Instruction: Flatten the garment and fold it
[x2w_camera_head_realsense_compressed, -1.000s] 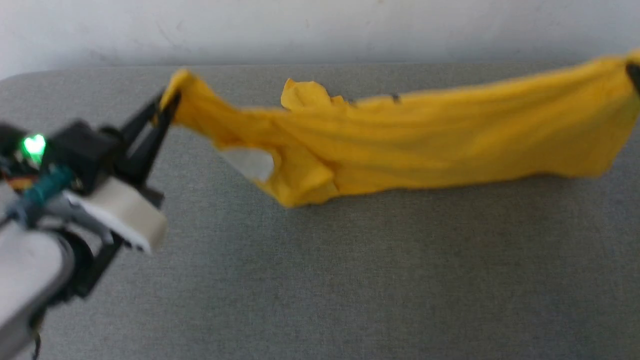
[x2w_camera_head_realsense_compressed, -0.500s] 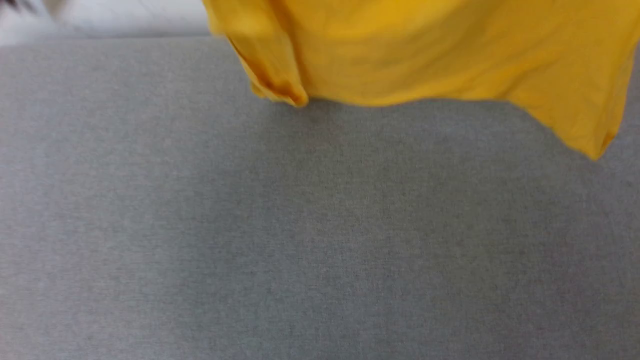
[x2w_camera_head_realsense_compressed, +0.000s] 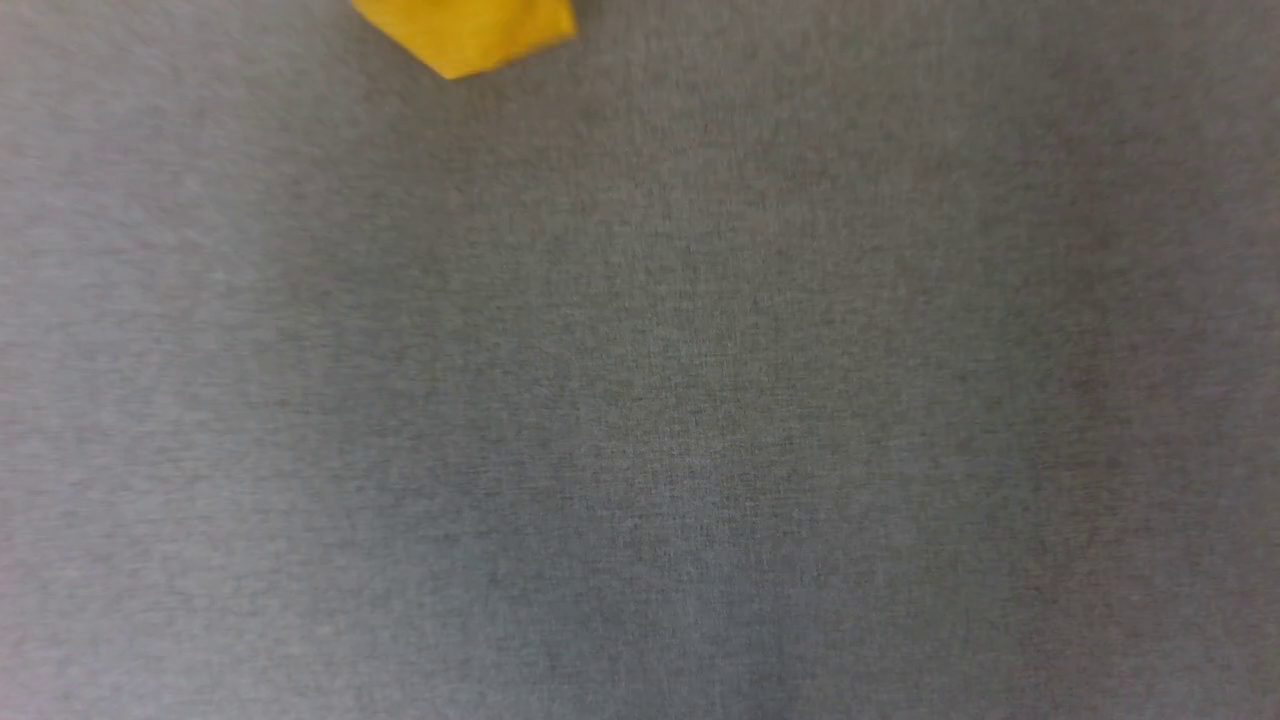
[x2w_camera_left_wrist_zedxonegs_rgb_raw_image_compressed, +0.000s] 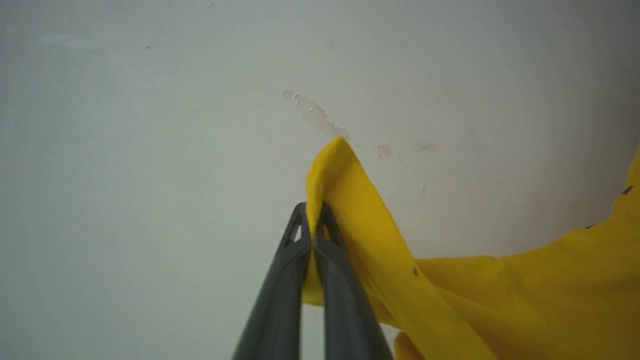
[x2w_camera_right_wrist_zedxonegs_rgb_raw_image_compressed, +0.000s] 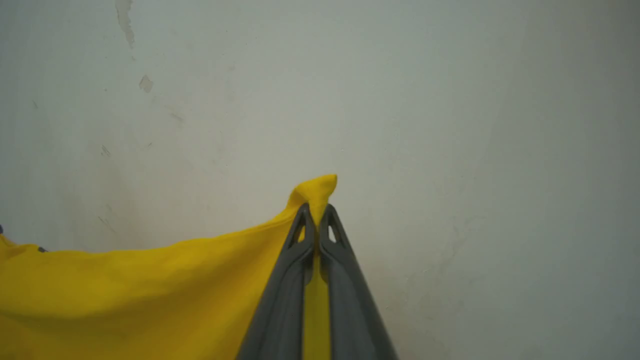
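The garment is a bright yellow cloth, held up in the air between both arms. In the left wrist view my left gripper is shut on one corner of the garment, which peaks above the fingertips and trails off to the right. In the right wrist view my right gripper is shut on another corner of the garment, which hangs away to the left. In the head view a small yellow tip of the garment hangs at the top edge. Its printed face is hidden.
A grey fabric surface spreads across the head view below the hanging tip. Both wrist views face a pale wall with chipped paint marks behind the raised cloth.
The garment has risen up and out of the head view, from a long stretched band to just a small tip at the top edge. The left arm has left that view.
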